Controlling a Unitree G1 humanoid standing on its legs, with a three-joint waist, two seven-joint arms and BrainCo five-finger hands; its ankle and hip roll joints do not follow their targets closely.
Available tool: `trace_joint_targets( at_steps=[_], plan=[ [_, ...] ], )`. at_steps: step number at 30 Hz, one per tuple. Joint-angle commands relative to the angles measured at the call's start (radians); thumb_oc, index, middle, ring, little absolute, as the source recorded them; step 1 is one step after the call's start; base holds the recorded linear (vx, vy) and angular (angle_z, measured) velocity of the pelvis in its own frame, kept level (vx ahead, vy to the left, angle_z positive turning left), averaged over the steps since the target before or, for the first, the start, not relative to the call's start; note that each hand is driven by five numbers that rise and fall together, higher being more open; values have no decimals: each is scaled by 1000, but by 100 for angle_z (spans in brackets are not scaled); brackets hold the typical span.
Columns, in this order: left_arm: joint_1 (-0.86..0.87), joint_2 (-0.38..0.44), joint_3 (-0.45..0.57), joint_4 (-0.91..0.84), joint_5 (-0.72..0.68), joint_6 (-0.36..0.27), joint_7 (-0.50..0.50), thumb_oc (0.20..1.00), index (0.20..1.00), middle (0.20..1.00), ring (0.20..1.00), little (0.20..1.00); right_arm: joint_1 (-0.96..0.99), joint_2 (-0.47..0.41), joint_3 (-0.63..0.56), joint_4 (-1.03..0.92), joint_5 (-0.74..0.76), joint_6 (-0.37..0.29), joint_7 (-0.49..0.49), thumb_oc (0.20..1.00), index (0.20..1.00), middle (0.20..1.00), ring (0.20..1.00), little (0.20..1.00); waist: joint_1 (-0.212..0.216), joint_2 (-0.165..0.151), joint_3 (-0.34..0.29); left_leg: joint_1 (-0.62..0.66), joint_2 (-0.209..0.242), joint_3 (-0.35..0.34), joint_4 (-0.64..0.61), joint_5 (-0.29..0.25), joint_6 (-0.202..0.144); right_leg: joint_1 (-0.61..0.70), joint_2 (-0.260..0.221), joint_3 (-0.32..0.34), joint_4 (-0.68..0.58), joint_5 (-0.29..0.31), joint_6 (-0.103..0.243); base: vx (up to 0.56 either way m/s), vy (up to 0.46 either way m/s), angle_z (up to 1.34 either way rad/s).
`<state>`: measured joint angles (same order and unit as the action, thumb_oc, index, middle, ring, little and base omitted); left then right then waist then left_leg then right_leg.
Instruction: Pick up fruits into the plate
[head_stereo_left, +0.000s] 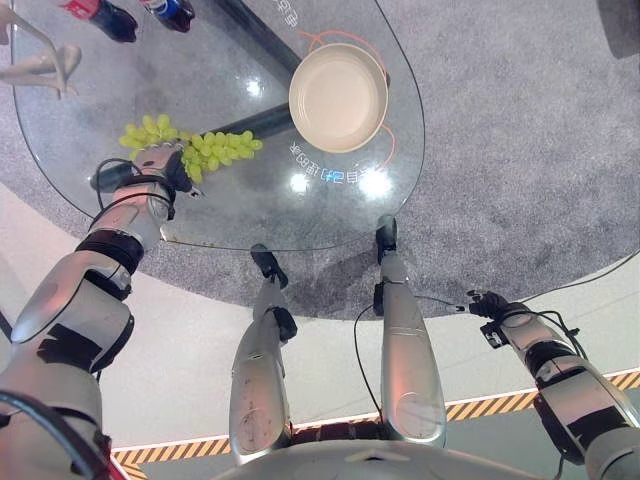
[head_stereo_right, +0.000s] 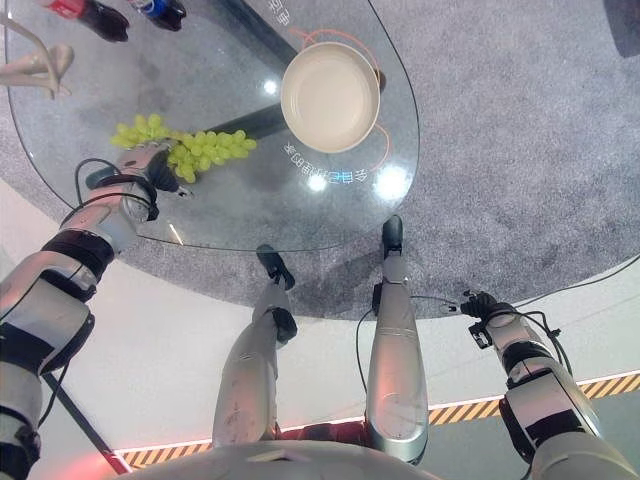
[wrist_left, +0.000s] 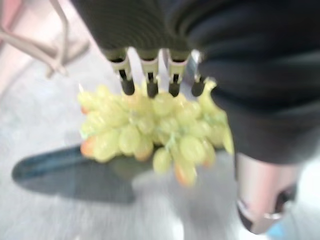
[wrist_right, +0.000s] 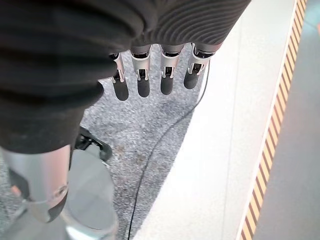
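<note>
Surface: glass table (head_stereo_left: 330, 215) over grey carpet, with a white floor band nearer the robot.

Plate: cream plate (head_stereo_left: 338, 97) sits bare on the glass, well apart from the left hand, out past its fingertips and across toward the robot's right.

Fruit: one bunch of green grapes (head_stereo_left: 205, 148) lies on the glass, right at the left hand.

Left hand: left hand (head_stereo_left: 162, 164) is above the middle of the bunch; in its wrist view the fingers (wrist_left: 150, 82) reach out straight over the top of the grapes and the thumb (wrist_left: 262, 200) stands apart to one side, so the hand looks spread, not clamped.

Right hand: right hand (head_stereo_left: 497, 308) hangs low beside the robot, off the table, its fingers (wrist_right: 142, 80) straight and relaxed with nothing in them.

Progress: nothing is in the plate yet. By my reading the pick is only at the reach stage; closing on the bunch, lifting, carrying across and setting down are all left.

Long axis: bunch lies flat, its length running from beyond the hand's left side across to its right, the tapering end aimed roughly toward the plate.

Other: two bottles (head_stereo_left: 140, 14) stand far beyond the hand at the table's far edge.
</note>
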<state>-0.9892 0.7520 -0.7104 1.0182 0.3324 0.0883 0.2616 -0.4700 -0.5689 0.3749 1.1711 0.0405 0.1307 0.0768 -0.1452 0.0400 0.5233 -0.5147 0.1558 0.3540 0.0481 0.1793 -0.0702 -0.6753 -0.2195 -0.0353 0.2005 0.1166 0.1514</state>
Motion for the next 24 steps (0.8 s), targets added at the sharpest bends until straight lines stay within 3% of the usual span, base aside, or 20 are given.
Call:
trace_joint_targets(
  at_steps=[1,5,15,24],
  plan=[
    [-46,38,137,47,-33,-7,241,1000,1000,1000,1000,1000,51,-7,59,-21,32,4,-22,1000,1000,1000,1000,1000,-6,-32,-3,-152,-27,-103,211,-122,-35,-33,43,-99,60,-53,-47,15,-40,2],
    [-70,30,176,28,-28,-32,344,1000,1000,1000,1000,1000,71,16,78,-32,33,2,-26,1000,1000,1000,1000,1000,-6,-41,-3,-168,-26,-114,204,-118,-38,-49,50,-96,58,-51,-47,15,-43,3],
    [-150,19,139,58,12,-62,385,1000,1000,1000,1000,1000,62,30,102,-37,41,-9,-21,1000,1000,1000,1000,1000,-17,-63,-3,-204,-24,-124,206,-118,-41,-89,62,-88,64,-41,-48,2,-4,0],
    [-203,-15,7,59,72,-66,165,1000,1000,1000,1000,1000,32,26,106,-39,29,-7,-33,1000,1000,1000,1000,1000,-37,-56,-3,-238,-25,-119,215,-119,-40,-130,70,-72,71,-29,-47,0,0,0]
  ],
)
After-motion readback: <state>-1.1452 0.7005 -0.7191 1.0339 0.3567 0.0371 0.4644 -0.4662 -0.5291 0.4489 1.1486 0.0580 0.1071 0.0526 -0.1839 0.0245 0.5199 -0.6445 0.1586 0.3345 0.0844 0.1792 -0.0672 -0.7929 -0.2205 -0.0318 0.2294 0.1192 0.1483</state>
